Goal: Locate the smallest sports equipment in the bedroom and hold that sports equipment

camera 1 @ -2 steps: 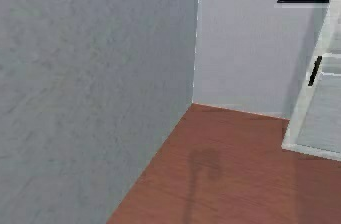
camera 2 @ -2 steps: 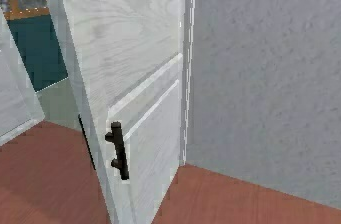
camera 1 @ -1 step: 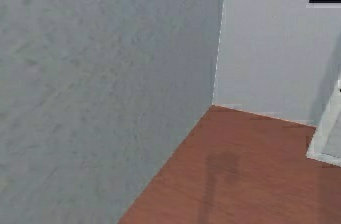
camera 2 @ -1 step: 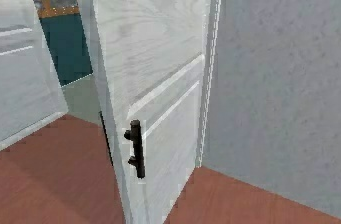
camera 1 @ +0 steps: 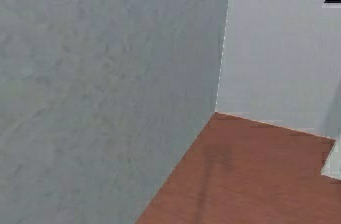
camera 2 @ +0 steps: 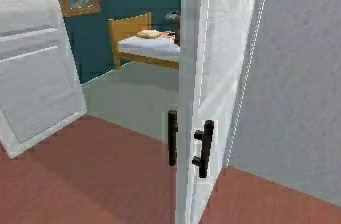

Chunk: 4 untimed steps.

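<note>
Claw: I cannot tell its state from here.
Door: a white door (camera 2: 191, 90) with dark handles (camera 2: 204, 150) stands mid-frame in the arm side view.
Bedroom: past it, upper middle, a wooden bed (camera 2: 138, 48).
Sports equipment: I can't place it; the blobs on the bed are too small to name.
Bearing: I judge it lies through that doorway, arm-side.
</note>
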### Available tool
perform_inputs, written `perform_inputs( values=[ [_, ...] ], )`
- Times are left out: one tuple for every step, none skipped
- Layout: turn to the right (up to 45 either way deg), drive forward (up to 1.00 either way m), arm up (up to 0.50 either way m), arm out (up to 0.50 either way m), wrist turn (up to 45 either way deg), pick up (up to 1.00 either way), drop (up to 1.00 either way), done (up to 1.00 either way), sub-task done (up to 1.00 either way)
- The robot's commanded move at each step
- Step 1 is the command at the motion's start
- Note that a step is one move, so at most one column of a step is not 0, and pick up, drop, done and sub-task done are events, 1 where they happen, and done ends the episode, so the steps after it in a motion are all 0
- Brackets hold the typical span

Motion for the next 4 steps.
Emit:
perform_inputs(
  values=[
    [45.0,0.00,0.00,0.00,0.0,0.00,0.00,0.00,0.00],
    [6.0,0.00,0.00,0.00,0.0,0.00,0.00,0.00,0.00],
    [3.0,0.00,0.00,0.00,0.0,0.00,0.00,0.00,0.00],
    [0.0,0.80,0.00,0.00,0.0,0.00,0.00,0.00,0.00]
  ],
)
